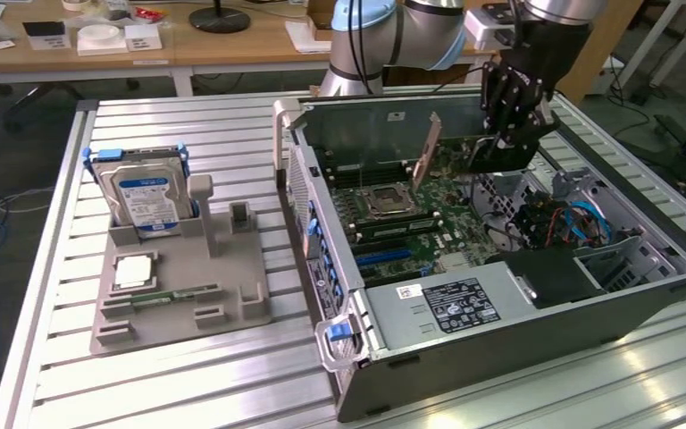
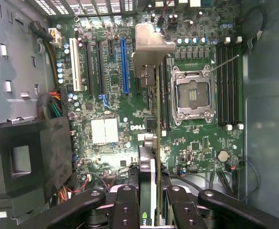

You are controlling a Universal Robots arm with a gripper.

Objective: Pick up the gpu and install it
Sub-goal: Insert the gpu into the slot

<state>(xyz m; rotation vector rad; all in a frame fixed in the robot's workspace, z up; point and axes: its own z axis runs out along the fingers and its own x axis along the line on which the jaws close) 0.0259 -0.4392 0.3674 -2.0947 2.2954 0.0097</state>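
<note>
- The gripper is closed on the gpu. Its fingers clamp one end of the card, which stands on edge.
- Location: the gpu hangs inside the open case, above the motherboard. Its bracket end points away from the gripper.
- In the wrist view the card edge runs along a black slot, between the blue slot and the CPU socket. Contact with the slot cannot be told.
- Step in hand, as judged: insertion. Keep the card edge parallel to the slot and the card upright, since tilt would likely jam the contacts.
- Keep the bracket clear of the case frame on the way down.
- Press evenly. The grip sits at one end, so the bracket end may lag.
</note>
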